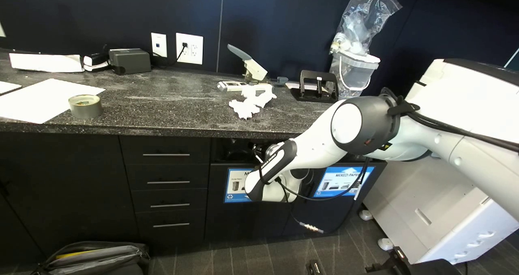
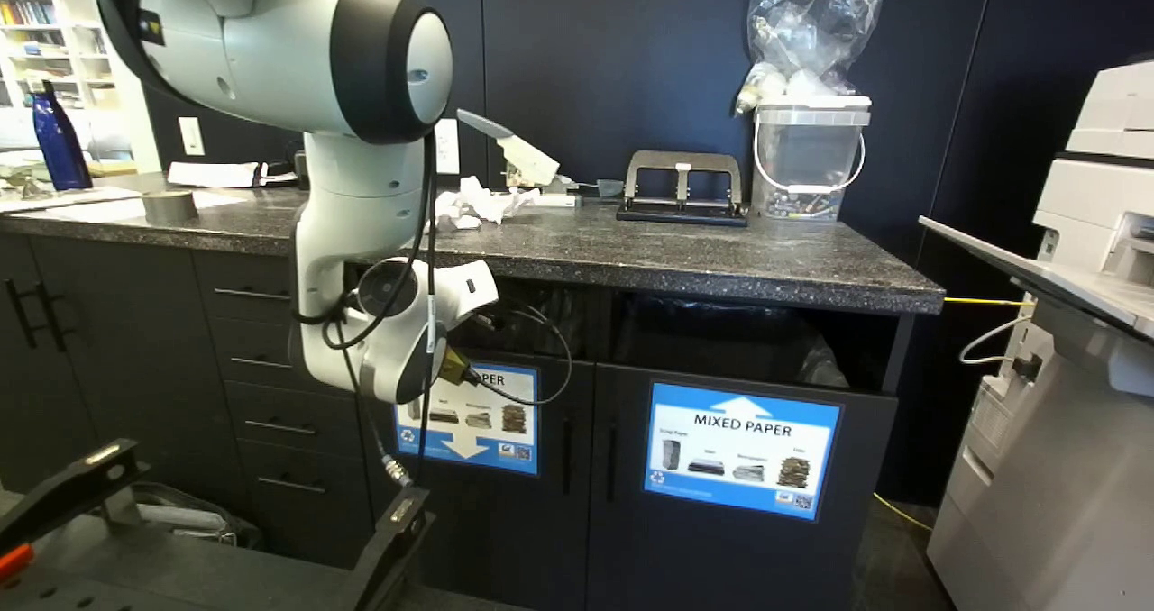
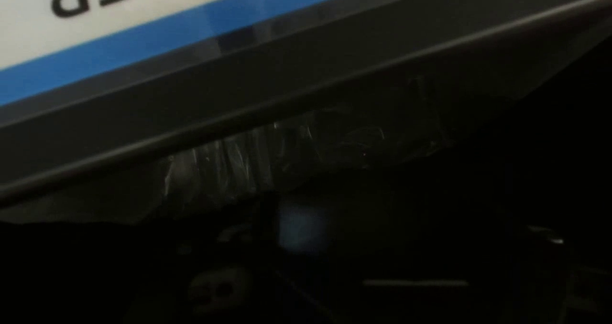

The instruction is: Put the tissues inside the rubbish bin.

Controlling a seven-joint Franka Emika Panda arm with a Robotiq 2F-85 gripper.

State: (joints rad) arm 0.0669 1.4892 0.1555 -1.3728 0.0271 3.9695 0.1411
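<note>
Hanging at the mouth of the rubbish bin, where a crinkled liner is glimpsed but any contents are lost in shadow, the gripper is dimly shown with its jaws apparently wide apart and nothing plainly held. Up on the counter, the crumpled white tissues are heaped near a large stapler; presumably feather-light, soft and easily torn, they are best pinched lightly from above, at a raised fold. Farther along, what look like batteries are held in a clear bucket, above which a plastic bag of pale items is seen.
</note>
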